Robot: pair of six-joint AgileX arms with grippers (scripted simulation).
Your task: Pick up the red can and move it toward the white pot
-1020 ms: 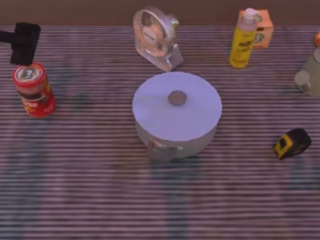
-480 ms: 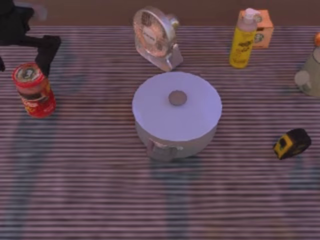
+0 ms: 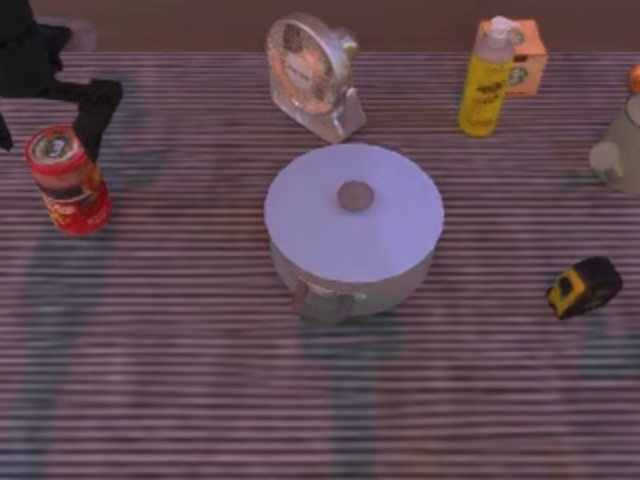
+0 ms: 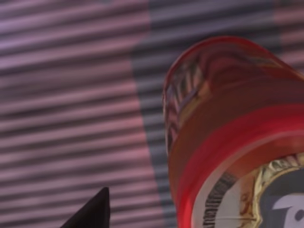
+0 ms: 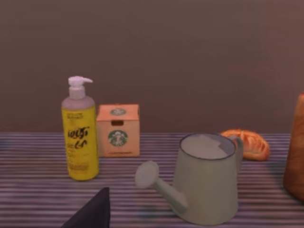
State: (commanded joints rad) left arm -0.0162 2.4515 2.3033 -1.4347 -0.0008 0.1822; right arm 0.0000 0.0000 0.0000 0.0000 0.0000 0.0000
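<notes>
The red can (image 3: pixel 68 185) stands upright at the table's left, well apart from the white pot (image 3: pixel 400 235) in the middle. My left gripper (image 3: pixel 48 128) hangs open at the can's far side, one dark finger (image 3: pixel 97 108) right of the can's top and the other at the picture's left edge. In the left wrist view the can (image 4: pixel 223 128) fills the frame close up, beside one fingertip (image 4: pixel 95 211). My right gripper (image 5: pixel 152 223) is out of the top view; its wrist view shows one fingertip (image 5: pixel 95 211) set wide with nothing held.
A round desk fan (image 3: pixel 312 75) stands behind the pot. A yellow bottle (image 3: pixel 485 85) and an orange box (image 3: pixel 527 60) sit at the back right, a pale watering can (image 3: pixel 622 150) at the right edge, and a yellow tape measure (image 3: pixel 583 287) at front right.
My left gripper has come in from the left edge, and its fingers now stand spread either side of the can's top. The can and pot have not moved.
</notes>
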